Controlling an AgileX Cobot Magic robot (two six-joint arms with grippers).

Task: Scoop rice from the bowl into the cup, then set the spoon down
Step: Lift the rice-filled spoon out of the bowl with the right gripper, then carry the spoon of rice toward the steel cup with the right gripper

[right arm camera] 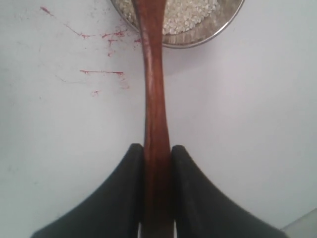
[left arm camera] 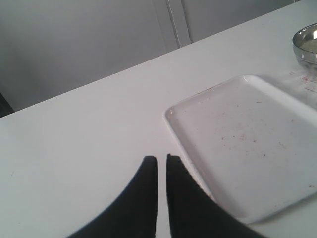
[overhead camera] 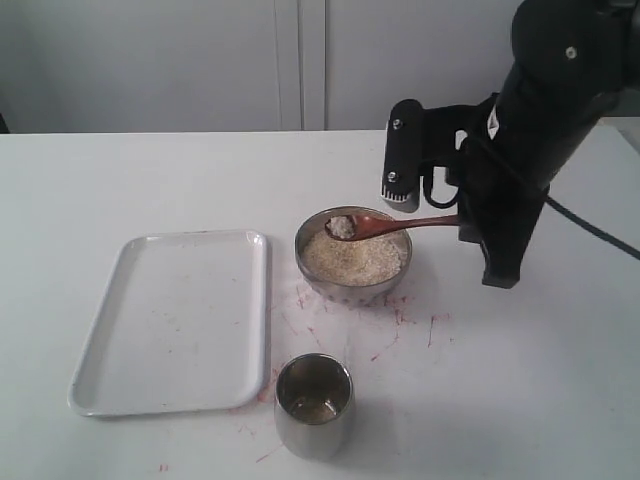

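Only exterior view: rice (overhead camera: 341, 226) on spoon (overhead camera: 395, 224) above bowl (overhead camera: 350, 291); right gripper (right arm camera: 157, 147) tight around handle

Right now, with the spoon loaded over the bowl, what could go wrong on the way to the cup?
Grains may spill: the rice sits heaped on the spoon, and the cup stands apart from the bowl, across the table. The spoon may roll or droop: the right gripper pinches only the slim handle's end. The cup's mouth is narrow, so some rice may miss it.
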